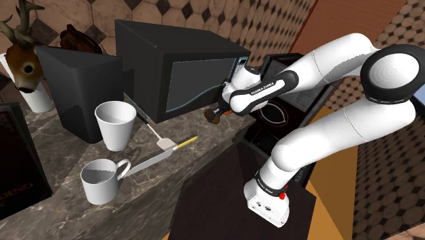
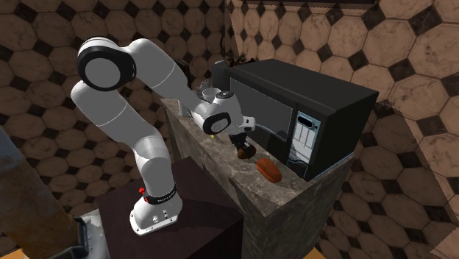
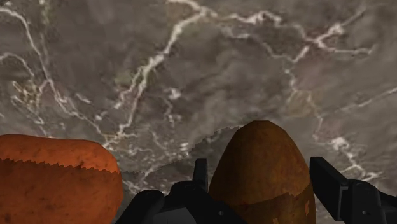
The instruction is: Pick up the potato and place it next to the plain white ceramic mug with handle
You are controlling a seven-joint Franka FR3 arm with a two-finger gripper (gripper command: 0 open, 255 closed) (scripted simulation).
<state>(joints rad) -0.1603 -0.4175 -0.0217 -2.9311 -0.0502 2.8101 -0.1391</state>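
The potato [image 3: 261, 172] is brown and shaped like an egg. It sits between the two black jaws, and they are still open, so the robot does not have hold of it yet. It is low down at the dark marble desk [image 3: 191, 63]. I cannot tell if it touches the desk or is just off it.

Just beside the potato lies a longer orange-brown piece of food [image 3: 54, 181]. The jaws are not touching that one. The big black microwave [image 1: 184, 75] stands close behind.

The white mug [image 1: 101, 183] with the handle is well away, at the shoulder view's lower left. A taller white cup [image 1: 117, 126] with no handle stands near it. Between the potato and the mug lie a small spatula [image 1: 163, 144] and a knife [image 1: 160, 155] with a yellow handle.

I think the grabbing part is not done yet and the carrying part comes after it. The arm needs to lift the potato up high enough to pass over the spatula and the knife. Then it should go along the desk to the mug with the handle, not the other cup. It should put the potato down on a bare spot right beside the mug without bumping it.
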